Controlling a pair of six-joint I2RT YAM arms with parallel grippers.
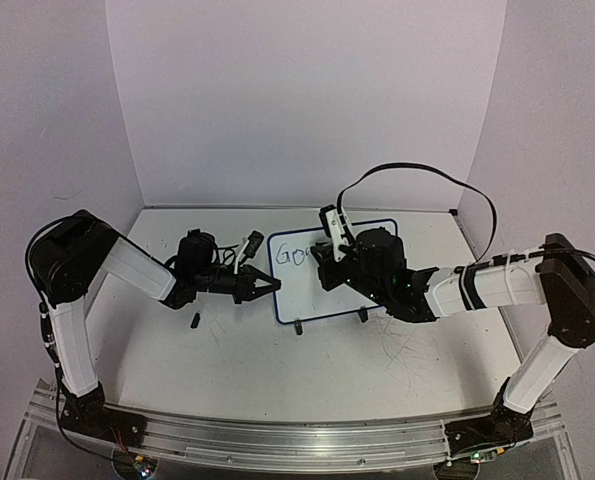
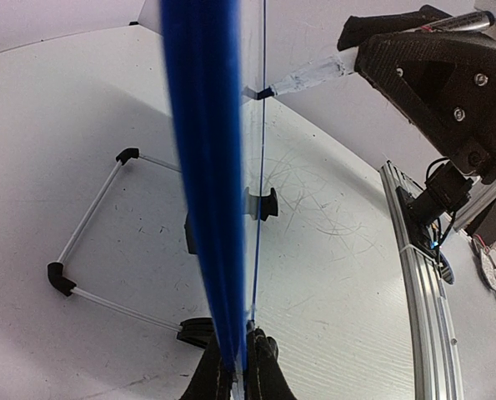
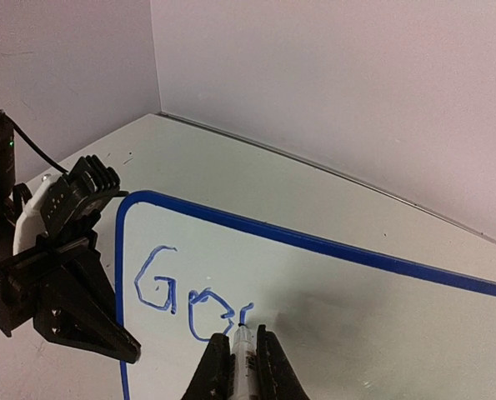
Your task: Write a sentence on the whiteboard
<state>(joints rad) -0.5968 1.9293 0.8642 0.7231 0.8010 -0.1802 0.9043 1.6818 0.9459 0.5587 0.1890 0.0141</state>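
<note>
Left pincer (image 1: 271, 288) at the edge of the whiteboard (image 1: 303, 296), right pincer (image 1: 327, 258) with marker (image 1: 330, 226) over the sentence (image 1: 290, 257)

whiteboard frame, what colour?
The whiteboard has a blue frame, which shows best in the right wrist view.

White whiteboard (image 3: 339, 300) with blue frame, blue lettering (image 3: 187, 300) at upper left; white marker (image 3: 243, 350); scratched grey-white tabletop (image 1: 277, 370); lilac walls (image 1: 307, 100).

The left arm (image 1: 127, 265) bends at its elbow and stretches to the right, with the fingers of the left gripper (image 1: 270, 287) pinched together. The right arm (image 1: 497, 285) stretches to the left, and the right gripper (image 1: 324, 256) is also closed tight.
</note>
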